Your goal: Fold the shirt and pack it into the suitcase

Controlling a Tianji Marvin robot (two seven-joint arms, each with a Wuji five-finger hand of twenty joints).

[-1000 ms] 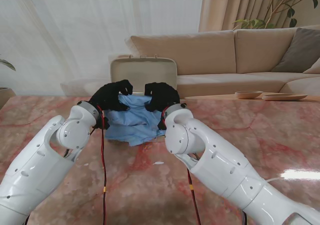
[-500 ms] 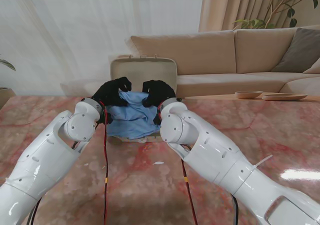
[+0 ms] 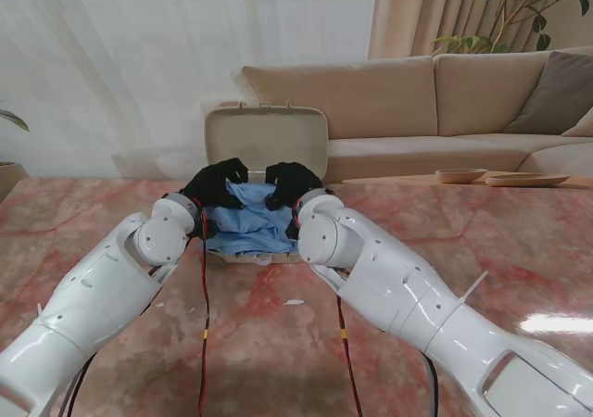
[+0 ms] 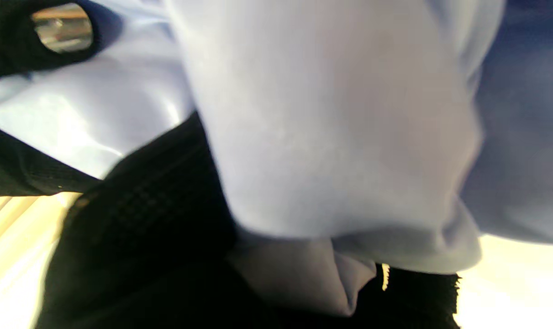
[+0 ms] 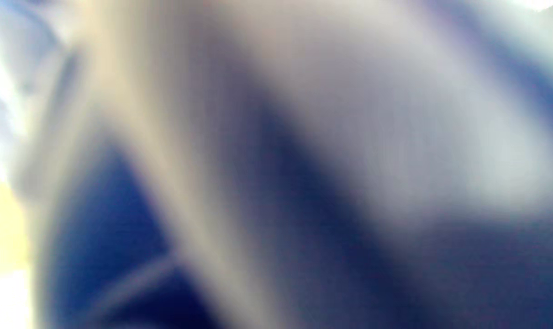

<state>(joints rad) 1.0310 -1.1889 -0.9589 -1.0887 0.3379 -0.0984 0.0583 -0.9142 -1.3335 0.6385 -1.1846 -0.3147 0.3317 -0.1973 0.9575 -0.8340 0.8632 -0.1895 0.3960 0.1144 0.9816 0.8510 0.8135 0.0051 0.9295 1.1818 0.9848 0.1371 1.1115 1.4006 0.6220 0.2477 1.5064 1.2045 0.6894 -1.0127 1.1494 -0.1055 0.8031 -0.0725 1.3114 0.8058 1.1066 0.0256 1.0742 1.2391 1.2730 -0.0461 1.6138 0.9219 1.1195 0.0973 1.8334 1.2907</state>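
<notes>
While the folding looks finished, packing is judged late but incomplete: the shirt (image 3: pixel 248 215) sits as a bunched bundle in the open suitcase (image 3: pixel 267 132), both hands on it, and release is left to do.

Left of the suitcase's middle: left hand (image 3: pixel 214 183), black knit glove, fingers curled down over the shirt's near-left edge, gripping cloth. The left wrist view confirms it: pale blue folds wrap over the gloved fingers (image 4: pixel 134 214).

Centre: shirt is light blue, soft, matte, creased; rumpled rather than flat, filling the case's base.

Right of the suitcase's middle: right hand (image 3: pixel 291 181), same glove, closed on the shirt's near-right edge. Right wrist view too blurred to read.

Suitcase: beige, hard shell, rounded corners, lid upright behind the shirt.
</notes>
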